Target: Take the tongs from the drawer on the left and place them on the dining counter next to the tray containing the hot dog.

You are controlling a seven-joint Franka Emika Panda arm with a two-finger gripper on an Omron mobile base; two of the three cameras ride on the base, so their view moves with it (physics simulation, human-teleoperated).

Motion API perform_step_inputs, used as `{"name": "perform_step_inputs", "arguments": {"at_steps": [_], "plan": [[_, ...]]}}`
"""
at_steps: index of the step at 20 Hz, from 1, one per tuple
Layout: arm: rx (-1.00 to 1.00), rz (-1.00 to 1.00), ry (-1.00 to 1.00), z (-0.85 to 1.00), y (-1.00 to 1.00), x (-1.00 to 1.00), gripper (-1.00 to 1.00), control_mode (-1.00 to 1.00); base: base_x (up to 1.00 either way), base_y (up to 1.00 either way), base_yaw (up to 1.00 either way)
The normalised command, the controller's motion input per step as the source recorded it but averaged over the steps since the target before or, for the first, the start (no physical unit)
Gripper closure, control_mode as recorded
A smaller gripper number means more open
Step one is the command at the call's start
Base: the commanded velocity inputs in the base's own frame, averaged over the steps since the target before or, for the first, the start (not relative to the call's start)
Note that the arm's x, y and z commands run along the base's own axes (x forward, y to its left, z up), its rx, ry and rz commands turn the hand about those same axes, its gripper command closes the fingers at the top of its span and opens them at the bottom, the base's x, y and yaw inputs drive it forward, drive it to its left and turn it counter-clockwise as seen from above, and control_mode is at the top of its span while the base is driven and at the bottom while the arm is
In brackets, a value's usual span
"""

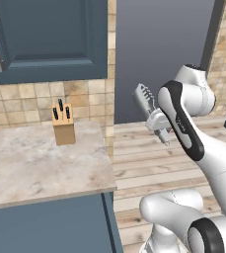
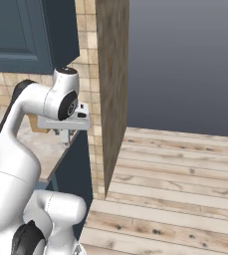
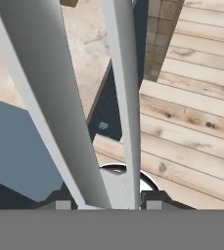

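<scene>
Silvery metal tongs [image 1: 143,97] stick up and to the left out of my gripper [image 1: 153,112], which is shut on them, in the air past the right edge of a marble worktop. In the hand view the two long tong arms [image 3: 52,102] rise from between my fingertips, my gripper [image 3: 108,202] clamped on their base. The drawer, the dining counter and the tray are out of view.
A marble worktop [image 1: 40,163] with a wooden knife block [image 1: 63,124] lies left of the arm, over dark blue cabinets. A tiled wall end [image 2: 110,94] stands beside it. Wooden floor [image 2: 175,184] stretches to the right, with a grey wall behind.
</scene>
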Motion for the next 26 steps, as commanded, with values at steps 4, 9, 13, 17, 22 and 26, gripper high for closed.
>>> {"name": "perform_step_inputs", "arguments": {"at_steps": [4,9,13,17,22,26], "plan": [[0.0,0.0,0.0,0.0,0.0,0.0,1.0,-1.0,0.0,0.0,0.0],[0.0,0.0,0.0,0.0,0.0,-0.02,1.0,-1.0,0.0,0.0,0.0],[0.0,-0.02,0.0,0.0,0.0,-0.03,1.0,1.0,-0.09,-0.03,-0.04],[0.0,0.0,0.0,0.0,0.0,0.0,1.0,1.0,-0.18,-0.16,-0.11],[0.0,0.0,0.0,0.0,0.0,0.0,1.0,1.0,-0.07,-0.15,-0.1],[0.0,0.0,0.0,0.0,0.0,0.0,1.0,1.0,-0.07,-0.2,-0.1]]}}
